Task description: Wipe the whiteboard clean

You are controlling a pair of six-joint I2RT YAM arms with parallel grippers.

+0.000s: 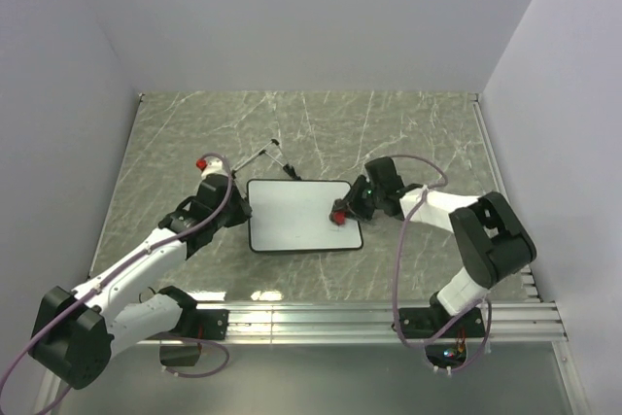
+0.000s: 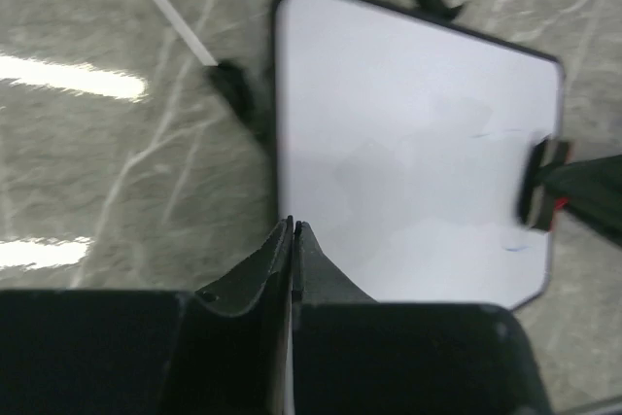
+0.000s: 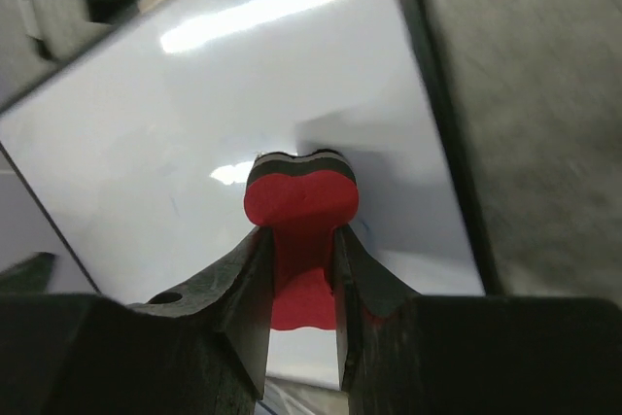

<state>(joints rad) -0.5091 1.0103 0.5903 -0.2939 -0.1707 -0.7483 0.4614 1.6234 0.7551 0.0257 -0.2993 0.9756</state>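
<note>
The whiteboard [image 1: 296,213] lies flat on the marble table, white with a thin black frame. My right gripper [image 1: 342,213] is shut on the waist of a red bow-tie eraser [image 3: 301,203], whose dark felt end rests on the board [image 3: 194,114] near its right edge. In the left wrist view the same eraser [image 2: 542,185] sits at the board's [image 2: 408,133] far side, with faint blue specks [image 2: 514,248] close by. My left gripper [image 2: 293,226] is shut with nothing between its fingers, its tips at the board's left edge [image 1: 245,213].
A thin white rod [image 1: 255,157] and small black stand pieces [image 2: 233,85] lie just behind the board's left corner. A small red object [image 1: 204,161] shows beside the left arm. An aluminium rail [image 1: 389,318] runs along the near edge. Walls enclose the table.
</note>
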